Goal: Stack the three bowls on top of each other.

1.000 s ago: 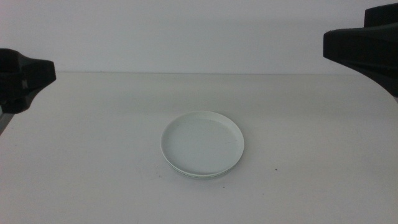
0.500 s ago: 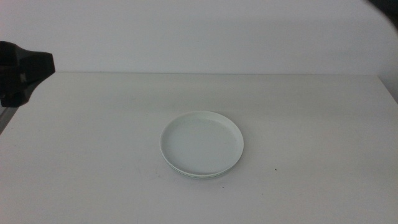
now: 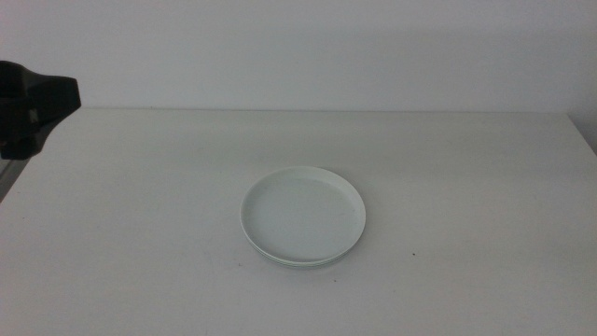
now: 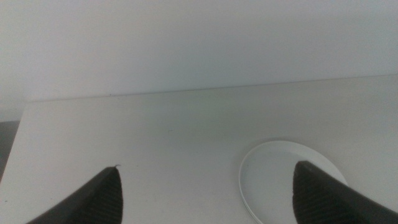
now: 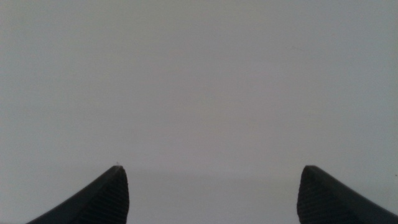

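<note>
The bowls (image 3: 304, 217) sit nested in one stack at the middle of the white table (image 3: 466, 168). The top bowl looks pale whitish green. Only thin rims of the bowls beneath it (image 3: 298, 265) show at the front, and I cannot tell their colours. The left arm (image 3: 35, 105) is raised at the left edge of the middle view, well away from the stack. Its gripper (image 4: 208, 165) is open and empty, and the stack shows past it in the left wrist view (image 4: 273, 174). The right gripper (image 5: 212, 167) is open and empty, out of the middle view, and faces a plain pale surface.
A white wall (image 3: 298, 47) stands behind the table's far edge. The table's left edge (image 4: 18, 137) drops off to a dark floor. A tiny dark speck (image 3: 413, 252) lies to the right of the stack.
The right arm has pulled out of the middle view at the upper right. The left arm has risen slightly. The stack has not moved.
</note>
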